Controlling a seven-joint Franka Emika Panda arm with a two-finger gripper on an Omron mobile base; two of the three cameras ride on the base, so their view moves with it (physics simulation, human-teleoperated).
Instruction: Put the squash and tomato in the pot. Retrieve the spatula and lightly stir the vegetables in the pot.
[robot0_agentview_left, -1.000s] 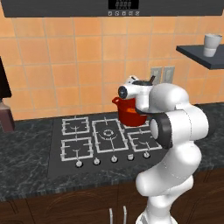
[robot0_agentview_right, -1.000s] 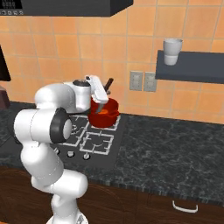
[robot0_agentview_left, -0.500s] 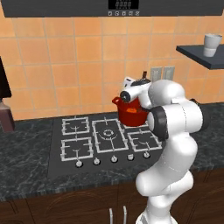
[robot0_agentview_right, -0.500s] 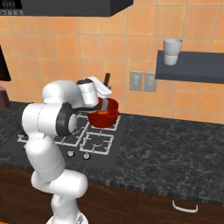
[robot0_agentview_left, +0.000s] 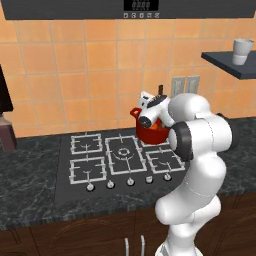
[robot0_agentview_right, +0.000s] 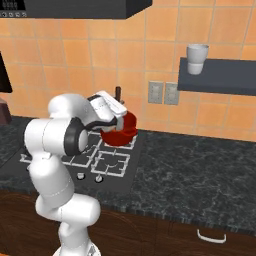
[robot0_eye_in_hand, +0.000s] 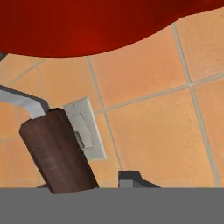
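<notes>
arm: rises from base, bent at elbow, forearm reaching fwd toward back wall over the hob.
wrist: white hand tilted, at the pot (robot0_agentview_left: 152, 131) rim level; seen from both base views.
gripper (robot0_eye_in_hand: 94, 181): one dark fingertip (robot0_eye_in_hand: 131, 178) low in hand view; other side hidden by spatula (robot0_eye_in_hand: 59, 151) handle.
grip: prob. closed on the handle, which stands tilted betw. the fingers; contact itself not clear.
spatula end: dark tip pokes up above the hand (robot0_agentview_right: 111, 107) in right base view.
</notes>
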